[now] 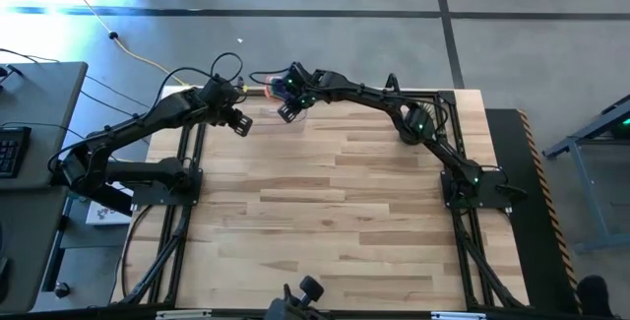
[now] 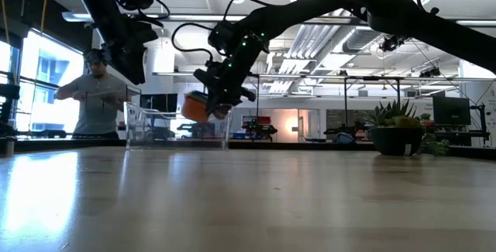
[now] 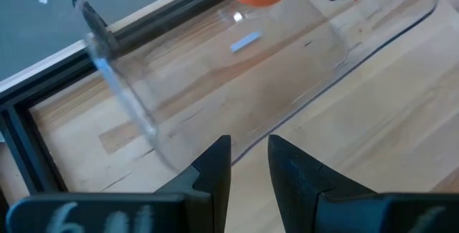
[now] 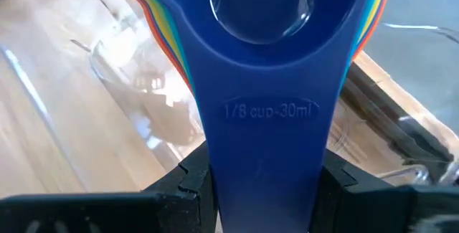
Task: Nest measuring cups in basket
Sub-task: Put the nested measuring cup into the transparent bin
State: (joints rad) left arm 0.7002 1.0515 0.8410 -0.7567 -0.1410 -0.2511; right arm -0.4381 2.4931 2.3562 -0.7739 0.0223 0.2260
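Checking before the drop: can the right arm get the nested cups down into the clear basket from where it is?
Probably yes. The right gripper holds the nested cups just above the clear basket, whose top is open.

The far edge of the table (image 1: 335, 192) was crowded: the clear basket (image 2: 174, 132) stood there, with the right gripper (image 2: 221, 105) and its stack of measuring cups (image 2: 195, 106) held above it. The left gripper (image 1: 239, 123) was hung just beside. The potted plant (image 2: 397, 132) was set well apart; broad bare wood was left nearer.
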